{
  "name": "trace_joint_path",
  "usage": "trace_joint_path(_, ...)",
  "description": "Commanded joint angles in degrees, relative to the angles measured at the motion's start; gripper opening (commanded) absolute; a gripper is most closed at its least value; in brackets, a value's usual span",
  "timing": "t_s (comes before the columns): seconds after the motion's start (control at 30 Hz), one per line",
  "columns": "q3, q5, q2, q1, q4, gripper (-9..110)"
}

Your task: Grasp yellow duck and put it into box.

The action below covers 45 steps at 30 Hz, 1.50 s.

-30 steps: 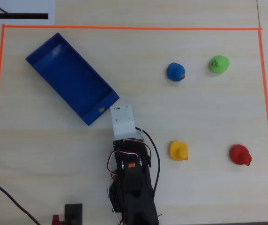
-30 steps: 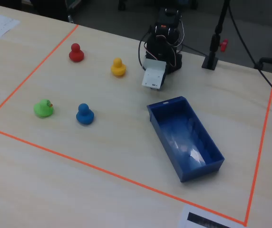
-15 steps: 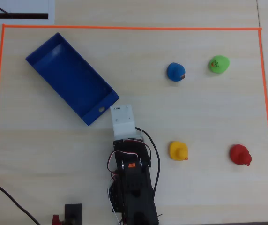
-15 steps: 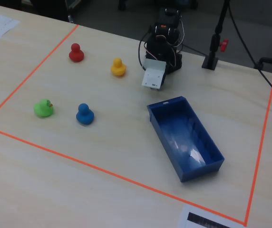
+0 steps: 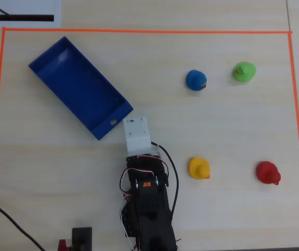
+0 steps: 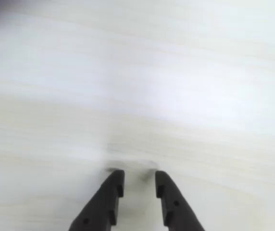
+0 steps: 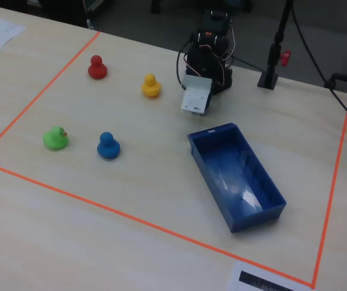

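Note:
The yellow duck (image 5: 198,168) (image 7: 151,85) stands on the wooden table, just right of the arm in the overhead view. The blue box (image 5: 80,87) (image 7: 237,176) lies empty, its end wall with the small hole close to the arm's white wrist housing (image 5: 137,135) (image 7: 196,97). My gripper (image 6: 140,175) hangs low over bare table; its two black fingers (image 6: 109,199) stand a little apart with nothing between them. The duck doesn't show in the wrist view, and the box only as a dark blur at the top left. In the overhead and fixed views the housing hides the fingers.
A red duck (image 5: 267,173) sits right of the yellow one; a blue duck (image 5: 195,80) and a green duck (image 5: 244,71) stand farther back. Orange tape (image 5: 139,31) frames the work area. A black stand (image 7: 270,73) and cables lie beside the arm's base.

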<state>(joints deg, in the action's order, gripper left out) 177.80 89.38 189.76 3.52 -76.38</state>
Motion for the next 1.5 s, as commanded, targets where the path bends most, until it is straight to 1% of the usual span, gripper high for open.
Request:
trace_joint_path(0.0,-0.3,0.3,0.0,0.0,-1.2,7)
trace_joint_path(0.8,-0.2,0.4,0.0,-0.6,-1.2,7)
trace_joint_path(0.87,-0.2,0.4,0.0,-0.8,-1.2,0)
trace_joint_path(1.07,-0.2,0.0,0.0,0.8,-0.9,0)
trace_joint_path(1.17,-0.4,-0.8,-0.1,1.9,4.7,0)
trace_joint_path(1.3,-2.8,1.9,-2.0,-2.5,20.7,0)
trace_joint_path(1.4,-12.6,3.1,-14.2,-5.4,28.6,0)
trace_joint_path(1.47,-23.1,2.1,-24.6,-6.9,28.6,0)
